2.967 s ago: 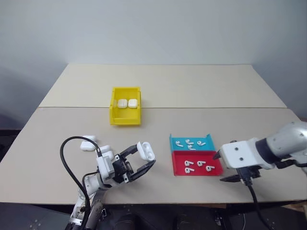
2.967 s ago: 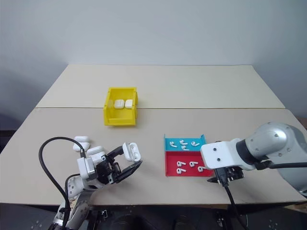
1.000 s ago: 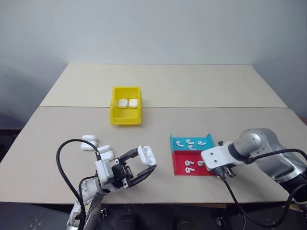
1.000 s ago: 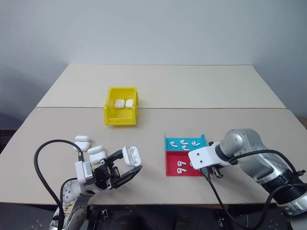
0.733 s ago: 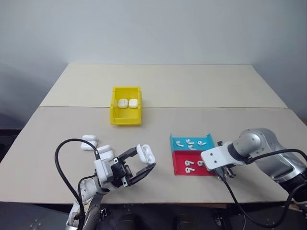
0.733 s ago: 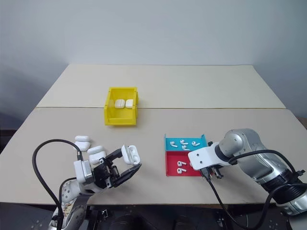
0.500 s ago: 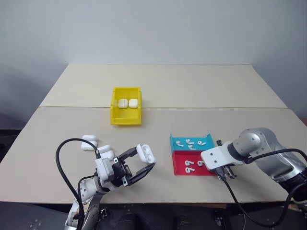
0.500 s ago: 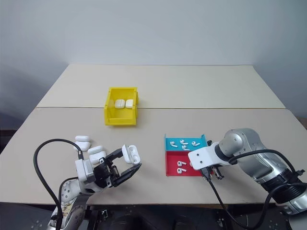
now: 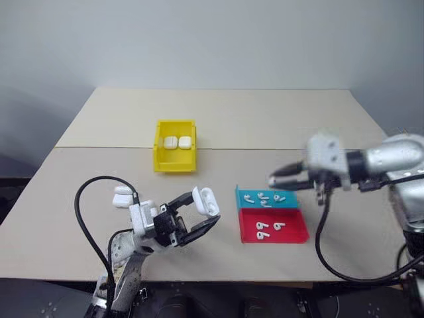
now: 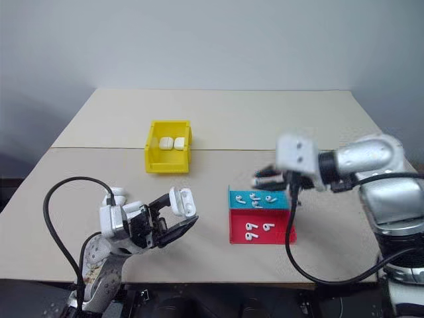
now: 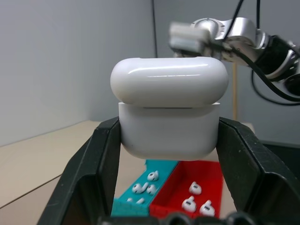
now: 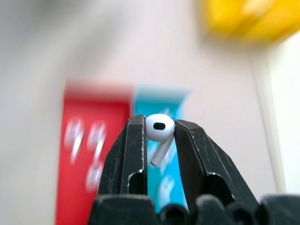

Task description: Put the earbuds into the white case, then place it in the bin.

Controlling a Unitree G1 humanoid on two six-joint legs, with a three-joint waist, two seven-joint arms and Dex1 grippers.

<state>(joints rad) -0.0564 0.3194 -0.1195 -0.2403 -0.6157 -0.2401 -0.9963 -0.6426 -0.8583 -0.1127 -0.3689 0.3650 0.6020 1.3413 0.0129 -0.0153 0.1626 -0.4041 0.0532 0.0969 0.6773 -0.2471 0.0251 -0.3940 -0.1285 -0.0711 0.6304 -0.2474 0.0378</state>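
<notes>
Right gripper (image 12: 158,140): clamped on 1 earbud (image 12: 159,131), raised above the counter (image 9: 218,119), over the far edge of the blue tray (image 9: 266,198).
Earbud in grip: pinched at its rounded head between the 2 black fingers, stem hanging down between them.
Earbud handling: tiny, very light, hard and glossy; likely to slip or twist, so a light pinch across the head suits it best.
Left gripper (image 11: 168,140): closed on the white case (image 11: 168,110), holding its lower body by both sides, off the counter.
White case: lid looks tipped open in the head views; smooth, rigid, slippery shell, best held by the body, clear of the lid.
Loose earbuds: more lie below the right gripper in the blue tray and red tray (image 9: 291,228).
Bin (image 9: 162,162): yellow, well beyond the left gripper, with 2 cases inside.
Spare cases (image 9: 121,197): on the counter just behind the left gripper.
</notes>
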